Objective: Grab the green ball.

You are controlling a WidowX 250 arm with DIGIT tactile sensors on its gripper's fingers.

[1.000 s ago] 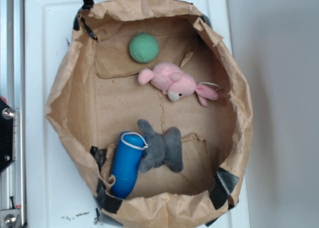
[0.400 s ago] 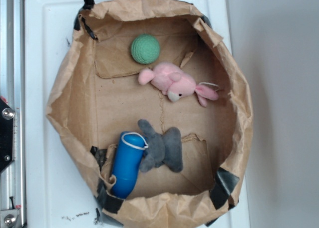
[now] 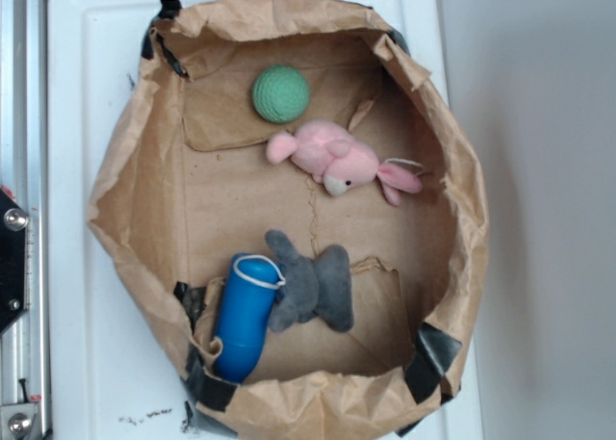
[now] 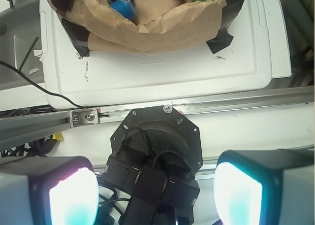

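Reaching the green ball (image 3: pixel 281 94) calls for a long approach: in the wrist view the gripper (image 4: pixel 147 195) hangs well apart from the paper bag (image 3: pixel 135 170), above the robot's own black base (image 4: pixel 156 139), with its two pads spread wide and nothing between them. The ball lies on the bag floor near the far wall in the exterior view, just beside the pink plush bunny (image 3: pixel 339 161) but apparently not touching it. Bring the gripper over the bag rim before descending, since the crumpled paper wall stands higher than the ball. Descend with the jaws kept wide, and align them so that neither pad catches the bunny's arm. Close only once the ball's widest part sits between the pads; a round knitted ball will likely roll if nudged off-centre.

A blue cylinder (image 3: pixel 243 315) and a grey plush toy (image 3: pixel 313 284) lie at the opposite end, clear of the path. The bag rests on a white counter (image 3: pixel 87 315), beside an aluminium rail (image 4: pixel 206 107). A plain white wall (image 3: pixel 549 170) borders it.
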